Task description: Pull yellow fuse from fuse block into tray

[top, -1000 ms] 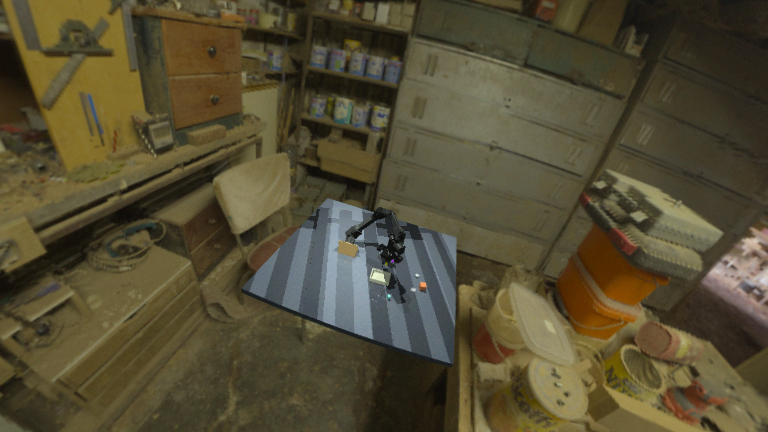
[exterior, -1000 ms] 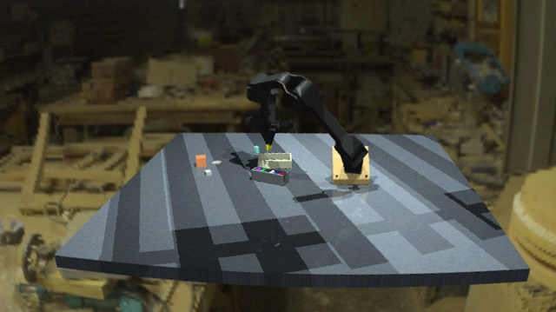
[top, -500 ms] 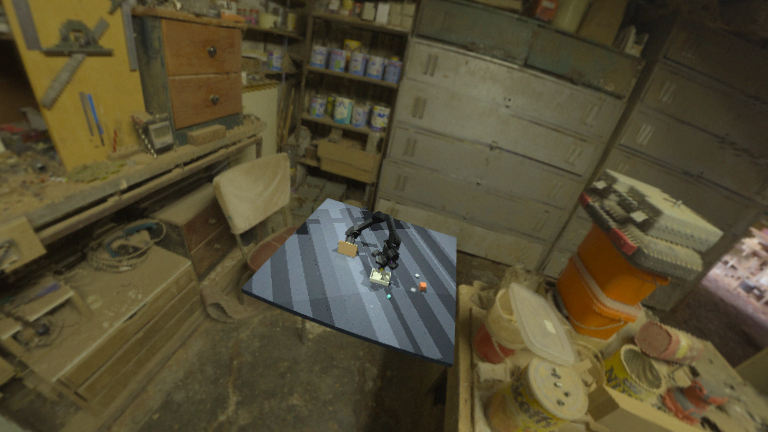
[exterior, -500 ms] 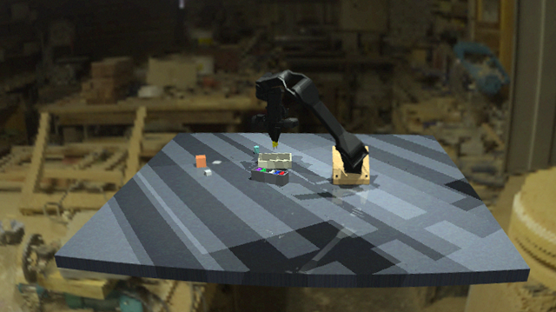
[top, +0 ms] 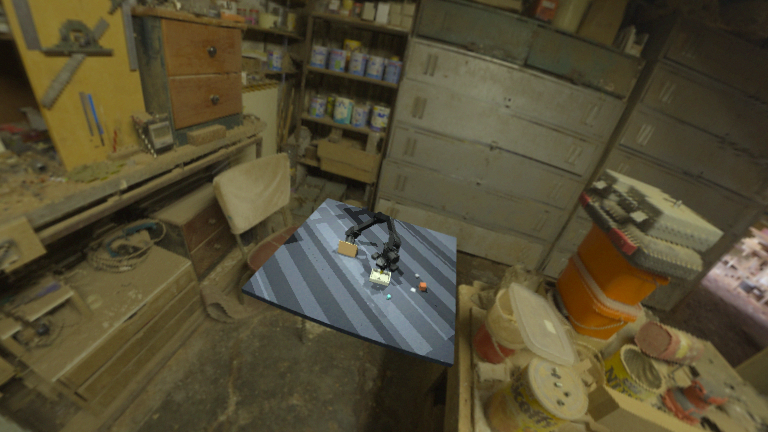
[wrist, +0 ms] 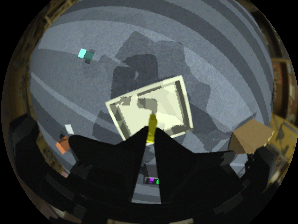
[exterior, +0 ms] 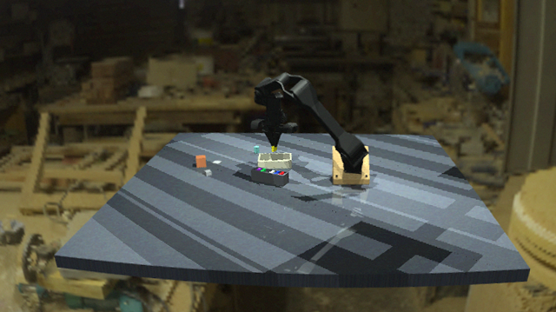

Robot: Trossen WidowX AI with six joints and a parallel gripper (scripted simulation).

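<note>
Exterior view shows one tray (exterior: 274, 159), one fuse block (exterior: 269, 177), one yellow fuse (exterior: 274, 148) pinched in the nearly closed gripper (exterior: 273, 145), hanging just above the tray.

Exterior view: tray (exterior: 275, 158) just behind fuse block (exterior: 269, 176), arm base (exterior: 350, 169) to their right, small blocks (exterior: 200, 161) off left. Gripper (exterior: 273, 146) with fuse (exterior: 274, 148) above the tray, all on the table (exterior: 262, 228).
</note>
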